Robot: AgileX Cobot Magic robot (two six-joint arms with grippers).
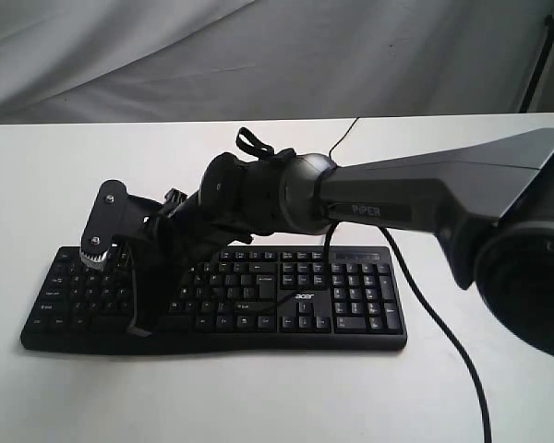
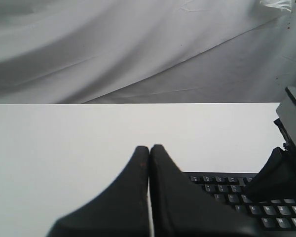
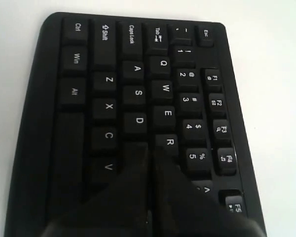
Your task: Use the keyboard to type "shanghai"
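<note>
My left gripper (image 2: pixel 149 150) and right gripper (image 3: pixel 149 160) are pressed together; the keyboard (image 1: pixel 286 295) seems light, rigid: I'd tap key centres gently.

My feeds are brightly, evenly lit; the white table (image 1: pixel 258 397) nearly blows out, with only faint shadows. The black keyboard (image 1: pixel 351 305) looks murky in the exterior view, yet its legends read sharply from the right wrist. Near their lenses, the left gripper (image 2: pixel 149 147) and right gripper (image 3: pixel 150 149) blur.

The keyboard (image 1: pixel 300 297) lies on the table (image 1: pixel 65 175), with the right claw (image 3: pixel 150 151) over its left half.
</note>
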